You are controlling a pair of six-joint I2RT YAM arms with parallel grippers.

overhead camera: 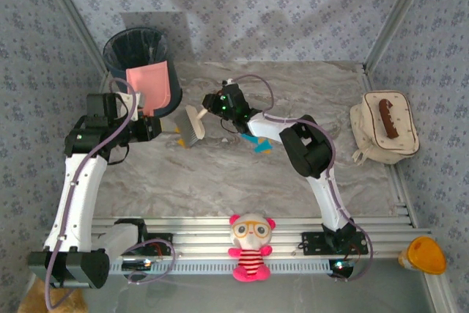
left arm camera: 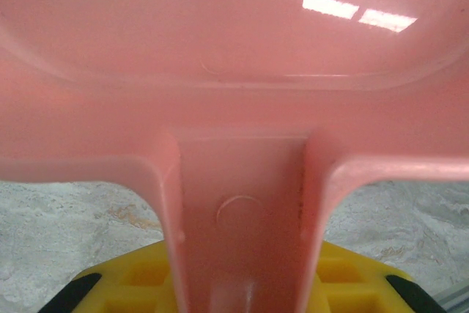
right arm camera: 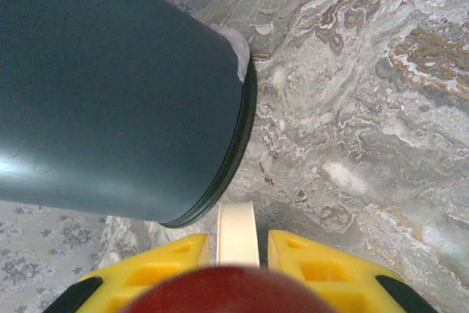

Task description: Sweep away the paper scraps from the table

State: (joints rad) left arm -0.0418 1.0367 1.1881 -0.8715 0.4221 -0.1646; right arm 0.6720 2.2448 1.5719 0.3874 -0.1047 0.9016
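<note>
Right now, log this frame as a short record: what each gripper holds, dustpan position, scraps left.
left gripper: shut on the dustpan handle
dustpan: held at the rim of the dark bin
right gripper: shut on the brush handle
brush: right of the bin
paper scraps: a few orange and cyan pieces on the table by the right arm

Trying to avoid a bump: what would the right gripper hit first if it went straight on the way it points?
Likely the dark bin, whose edge lies just ahead of the right gripper and its brush handle; depth is unclear.
</note>
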